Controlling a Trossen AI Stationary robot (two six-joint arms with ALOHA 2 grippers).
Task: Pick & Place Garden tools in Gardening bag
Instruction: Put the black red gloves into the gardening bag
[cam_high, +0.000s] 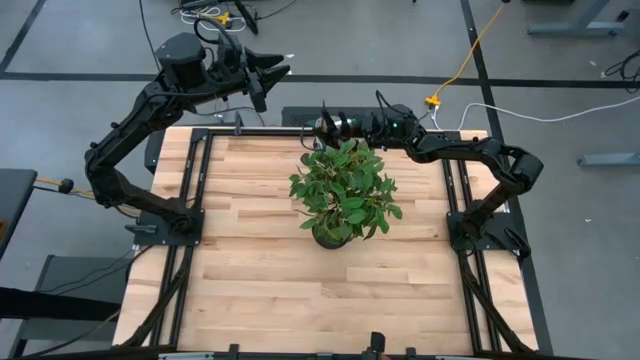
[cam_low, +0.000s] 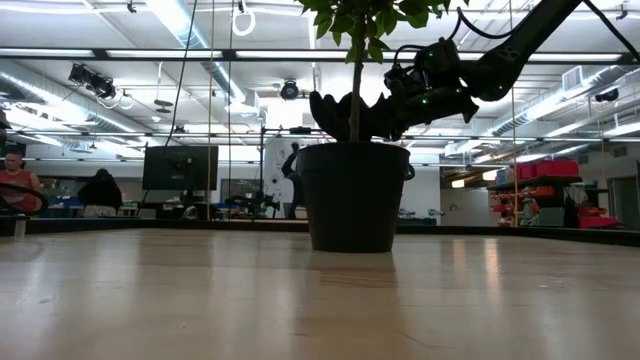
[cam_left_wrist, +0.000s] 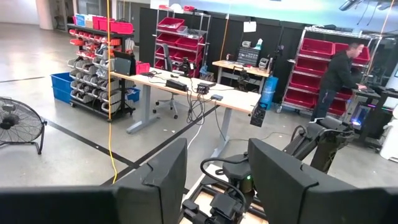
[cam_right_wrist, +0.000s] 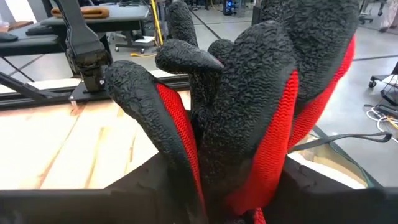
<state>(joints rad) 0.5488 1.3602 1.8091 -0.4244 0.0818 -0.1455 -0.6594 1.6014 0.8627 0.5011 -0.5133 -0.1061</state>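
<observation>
A pair of red-and-black gloves (cam_right_wrist: 249, 112), the only garden tool in view, sticks out of my right gripper (cam_high: 340, 127) above the table's far edge, just behind the potted plant (cam_high: 345, 190). In the low view the gloves (cam_low: 345, 115) show behind the plant's stem, in front of my right gripper (cam_low: 395, 110). My left gripper (cam_high: 270, 70) hangs open and empty, high up beyond the table's far left corner. The gardening bag is partly in view. My right gripper holds the two gloves together by their lower part (cam_right_wrist: 239, 199), below the glove fingers, between its two fingers. It comes in about level from the table's right side. The gloves are clear of the table, glove fingers spread and pointing away from the gripper.
The leafy plant stands in a dark pot (cam_low: 352, 195) at the middle of the wooden table (cam_high: 250, 280). Its foliage reaches close to the held gloves. Black frame rails (cam_high: 185, 230) run along the left and right sides. People are in the room behind.
</observation>
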